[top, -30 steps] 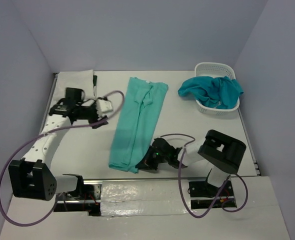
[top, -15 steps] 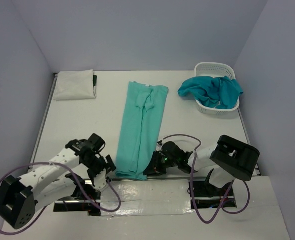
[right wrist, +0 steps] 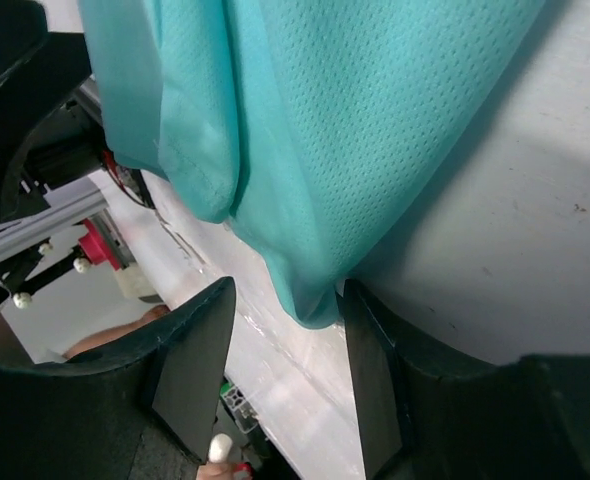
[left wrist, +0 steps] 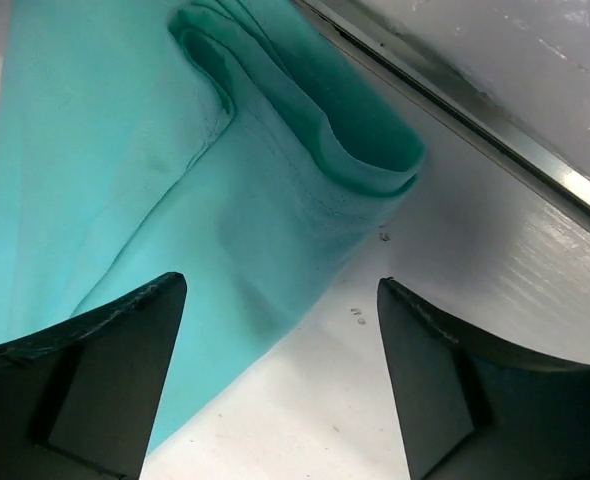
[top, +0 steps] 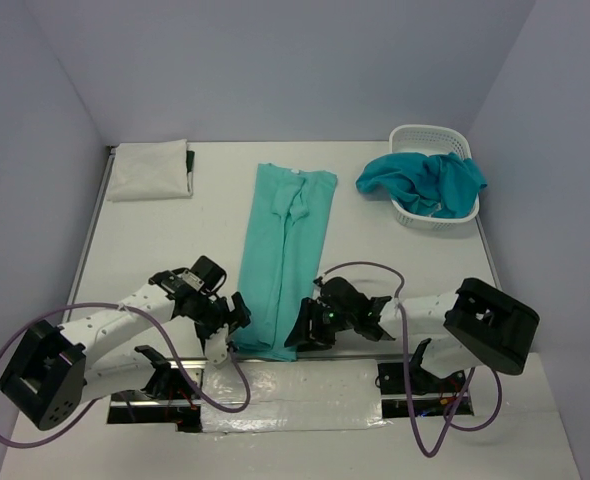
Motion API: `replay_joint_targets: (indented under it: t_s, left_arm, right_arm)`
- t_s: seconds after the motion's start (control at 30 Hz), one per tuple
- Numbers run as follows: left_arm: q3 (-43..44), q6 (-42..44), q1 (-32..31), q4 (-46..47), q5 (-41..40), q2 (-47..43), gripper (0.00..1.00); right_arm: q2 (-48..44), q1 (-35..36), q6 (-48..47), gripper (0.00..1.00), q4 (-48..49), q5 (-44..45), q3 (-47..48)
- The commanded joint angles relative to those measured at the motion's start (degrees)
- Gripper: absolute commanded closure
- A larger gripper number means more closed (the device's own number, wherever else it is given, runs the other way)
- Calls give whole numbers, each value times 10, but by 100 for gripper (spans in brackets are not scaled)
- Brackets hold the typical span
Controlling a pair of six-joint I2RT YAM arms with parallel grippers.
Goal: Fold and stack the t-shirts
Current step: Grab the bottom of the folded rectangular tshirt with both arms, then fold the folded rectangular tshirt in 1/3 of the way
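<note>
Mint-green t-shirt (top: 285,250) lies mid-table as a long strip. At its near hem the left gripper (top: 233,318), newly swung in, gapes wide, and the right gripper (top: 303,332) is closing on the other corner. A crosswise fold looks next. Beyond, a folded white tee (top: 152,170) and a teal tee (top: 425,180) in the basket (top: 415,132).

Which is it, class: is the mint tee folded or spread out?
Folded: the mint tee lies as a narrow strip, layers doubled at its near end.

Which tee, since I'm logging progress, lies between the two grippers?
The mint tee, a long strip mid-table. The white tee sits folded far left; the teal tee is bunched in the basket.
</note>
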Motion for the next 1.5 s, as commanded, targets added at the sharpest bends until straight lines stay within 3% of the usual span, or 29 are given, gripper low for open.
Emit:
replay_joint_targets:
  t_s: [0.0,0.13,0.17,0.23,0.27,0.3,0.33,0.4,0.67,0.83,1.0,1.17,1.37,1.47]
  left_arm:
    - [8,27,-12,-5,37,-1,10]
    - [-23,60,-45,20,26,8,18]
    - [-25,58,-51,20,31,10,30]
    - [-23,70,-64,-6,37,14,46]
    - [-23,76,-67,-19,37,15,68]
    - [-25,83,-67,-33,36,15,80]
    - [-32,87,-67,-48,31,11,100]
    - [-39,67,-67,-42,29,-5,100]
    - [-29,66,-67,-66,-6,-6,100]
    - [12,-52,-67,-13,49,0,100]
    - [120,-238,-53,-38,67,24,100]
    - [249,-319,47,-101,145,89,100]
    - [423,-479,115,-73,158,222,100]
    - [519,-531,129,-92,139,311,100]
  right_arm:
    - [25,-1,-19,44,-116,50,14]
    - [53,-2,-7,51,-112,49,33]
    - [62,-2,-5,53,-109,47,36]
    - [70,-4,1,67,-109,44,44]
    - [78,-2,2,73,-118,43,46]
    - [80,-3,3,88,-122,43,43]
    - [78,-5,6,93,-122,44,37]
    - [70,-9,11,100,-118,44,10]
    - [43,-15,-38,100,-128,37,-12]
    - [42,-14,-104,100,-184,29,52]
    - [-54,-55,-146,100,-312,66,103]
    - [-107,-138,-192,100,-404,74,191]
    - [-8,-251,-279,100,-448,40,329]
    - [85,-295,-309,100,-456,26,398]
